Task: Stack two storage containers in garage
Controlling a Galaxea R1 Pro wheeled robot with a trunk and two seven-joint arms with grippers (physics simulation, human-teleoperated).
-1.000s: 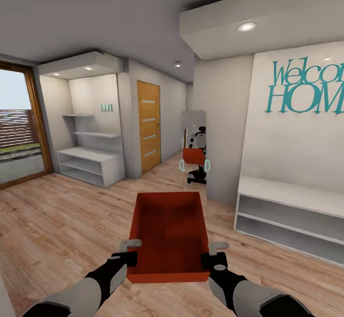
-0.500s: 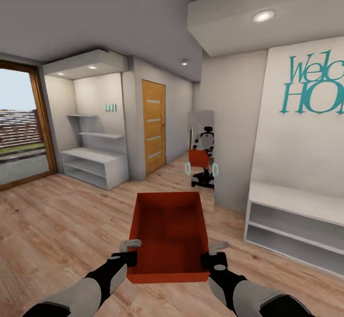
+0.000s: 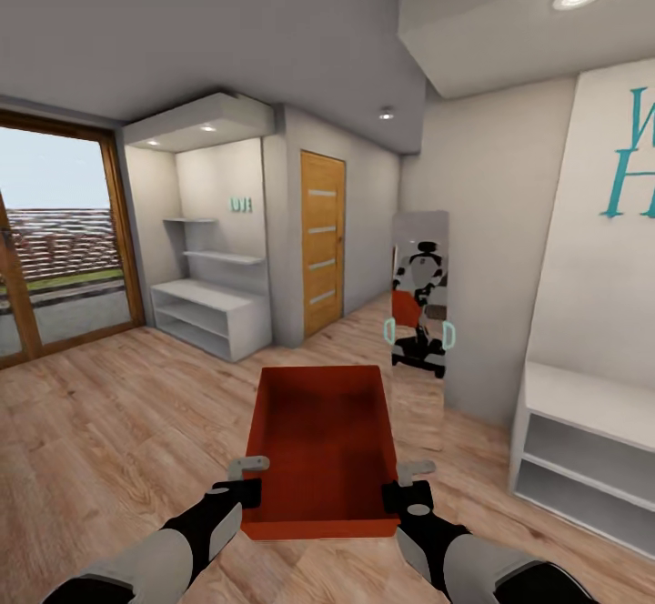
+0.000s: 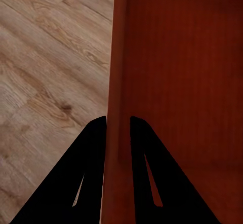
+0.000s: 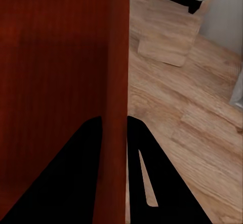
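Red-orange rectangular plastic bin (image 3: 323, 445): being carried, walls pinched by left gripper (image 4: 118, 125) and right gripper (image 5: 114, 124) (transit step); wooden door (image 3: 323, 240) to be approached next.

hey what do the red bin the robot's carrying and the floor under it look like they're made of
Storage container: looks like matte plastic, with red-orange walls, thin and straight, and faint grain-like streaks up close. Each claw, left and right, pinches a side wall. Floor: light wood planks, judging by grain lines, knots and plank joints; possibly laminate.

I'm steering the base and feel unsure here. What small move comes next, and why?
Probably roll on toward the wooden door: both claws, left and right, clamp the storage container's side walls, and wood plank floor lies underneath, not garage concrete.
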